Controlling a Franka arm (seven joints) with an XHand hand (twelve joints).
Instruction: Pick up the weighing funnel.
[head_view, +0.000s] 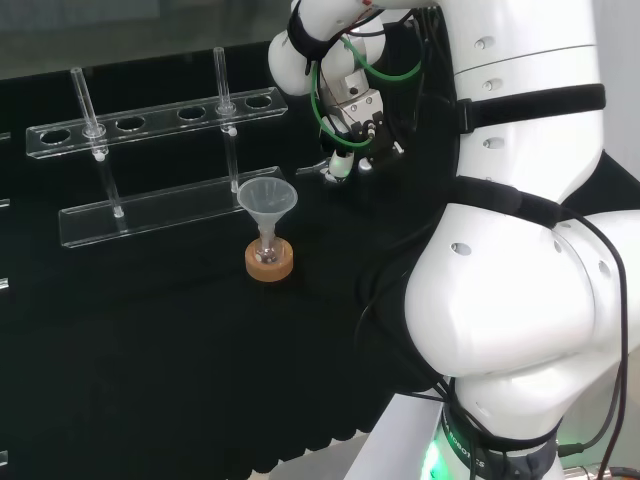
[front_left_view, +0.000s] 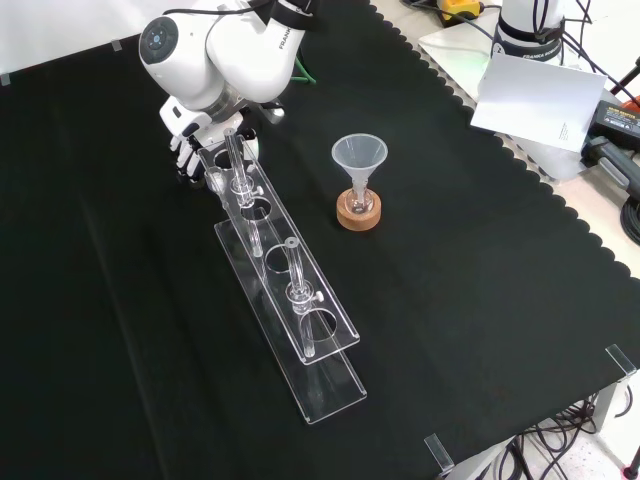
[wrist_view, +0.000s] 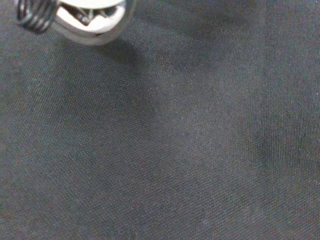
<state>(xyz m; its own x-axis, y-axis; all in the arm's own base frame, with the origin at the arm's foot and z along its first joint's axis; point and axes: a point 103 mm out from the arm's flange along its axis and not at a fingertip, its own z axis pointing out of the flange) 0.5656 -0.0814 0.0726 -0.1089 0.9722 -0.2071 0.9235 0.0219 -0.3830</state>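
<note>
the weighing funnel (head_view: 311, 172), a small clear scoop-like piece with a short stem, shows faintly in the head view, lying flat on the black cloth (head_view: 150, 350). it sits just beside the fingertips (head_view: 341, 165) of the black and white hand (head_view: 357, 130), at about eight o'clock from them; whether it touches them i cannot tell. the fingers hang down toward the cloth, relaxed and a little spread, pinching nothing. the big clear cone-shaped funnel (head_view: 266, 200) on its cork ring (head_view: 269, 264) stands at seven o'clock from the hand, well apart.
</note>
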